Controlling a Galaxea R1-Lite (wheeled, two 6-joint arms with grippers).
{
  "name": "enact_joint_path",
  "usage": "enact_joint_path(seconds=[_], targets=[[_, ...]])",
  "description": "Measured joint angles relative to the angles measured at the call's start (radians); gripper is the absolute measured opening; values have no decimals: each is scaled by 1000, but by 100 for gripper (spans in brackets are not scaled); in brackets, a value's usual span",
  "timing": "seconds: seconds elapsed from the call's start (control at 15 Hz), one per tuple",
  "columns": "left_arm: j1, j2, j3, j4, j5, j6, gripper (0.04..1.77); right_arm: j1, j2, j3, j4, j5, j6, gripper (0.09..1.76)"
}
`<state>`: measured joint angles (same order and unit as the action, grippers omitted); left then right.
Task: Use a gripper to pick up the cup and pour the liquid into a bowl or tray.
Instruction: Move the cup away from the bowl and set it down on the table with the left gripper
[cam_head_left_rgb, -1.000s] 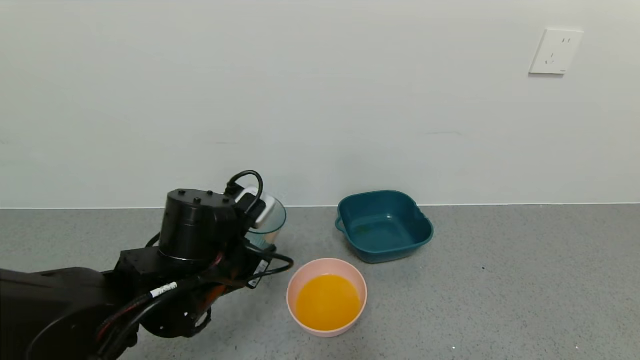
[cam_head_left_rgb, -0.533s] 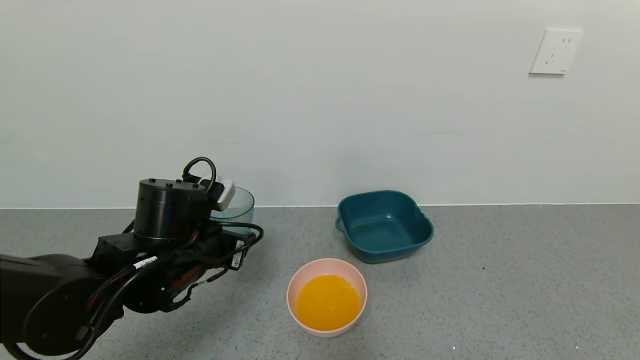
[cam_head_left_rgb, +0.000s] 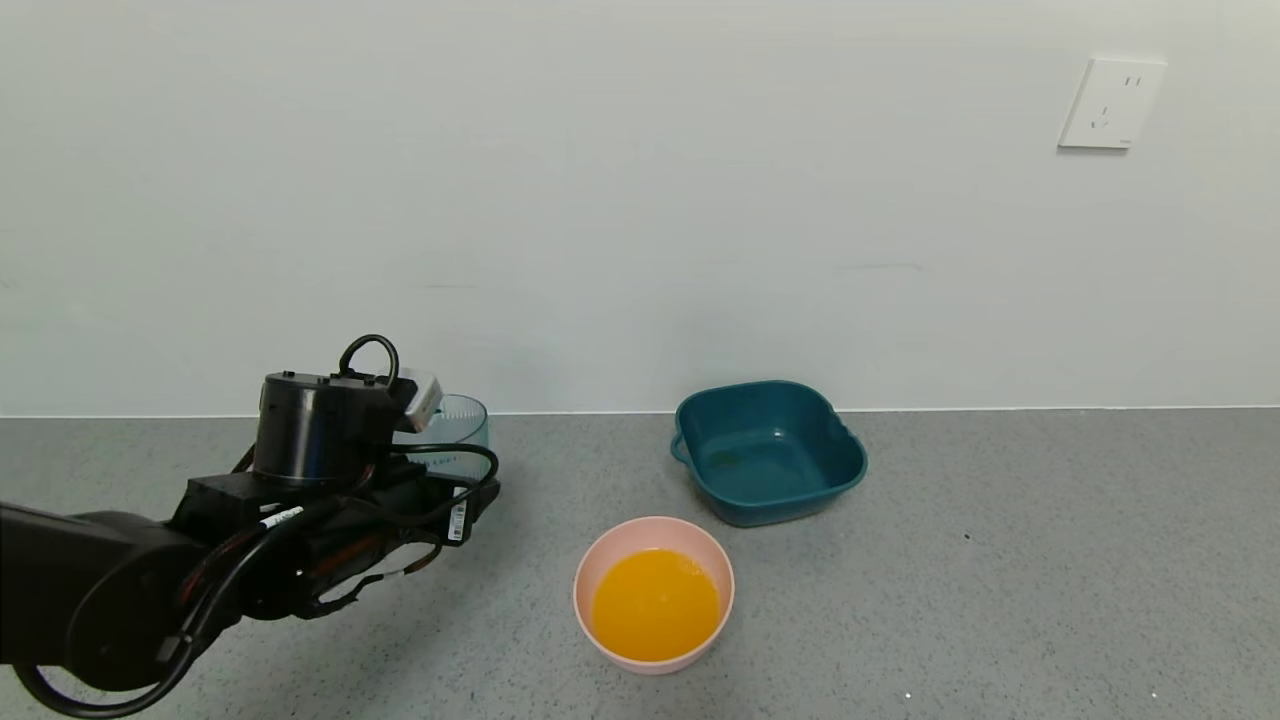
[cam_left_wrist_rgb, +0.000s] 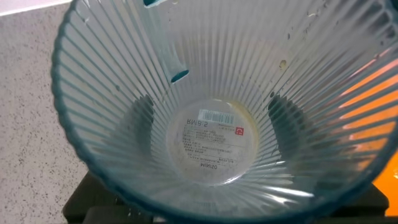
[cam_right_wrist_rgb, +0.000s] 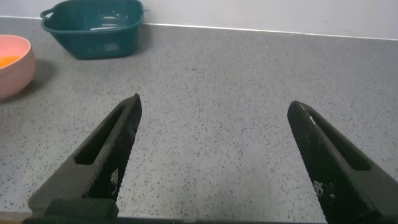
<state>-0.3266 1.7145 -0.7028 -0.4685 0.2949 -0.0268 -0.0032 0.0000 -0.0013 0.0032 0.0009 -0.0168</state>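
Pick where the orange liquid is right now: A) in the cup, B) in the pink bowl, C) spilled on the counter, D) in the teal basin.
B. The pink bowl holds the orange liquid, while the cup in the left gripper looks empty down to its base label, and the teal basin shows no orange.

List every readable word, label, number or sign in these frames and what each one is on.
Round white sticker under the base of the clear ribbed blue-green cup: barcode and several print lines, too blurred to read.
Small white labels on the left arm's black cables: too small to read.
White wall socket: no readable text.
Nothing else bears writing.
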Motion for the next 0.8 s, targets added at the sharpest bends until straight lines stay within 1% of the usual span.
enact_joint_path(seconds=[0.13, 0.2, 0.4, 0.47, 0.6, 0.8], targets=[[24, 26, 3, -7, -13, -4, 127, 0, 0, 0, 0, 0, 0, 171], [34, 44, 8, -40, -13, -4, 127, 0, 0, 0, 0, 0, 0, 171], [47, 105, 40, -199, -17, -4, 127, 0, 0, 0, 0, 0, 0, 171], [49, 129, 51, -237, -16, -3, 127, 0, 0, 0, 0, 0, 0, 171], [50, 176, 63, -261, -17, -4, 127, 0, 0, 0, 0, 0, 0, 171], [49, 239, 67, -264, -18, -8, 127, 0, 0, 0, 0, 0, 0, 171]])
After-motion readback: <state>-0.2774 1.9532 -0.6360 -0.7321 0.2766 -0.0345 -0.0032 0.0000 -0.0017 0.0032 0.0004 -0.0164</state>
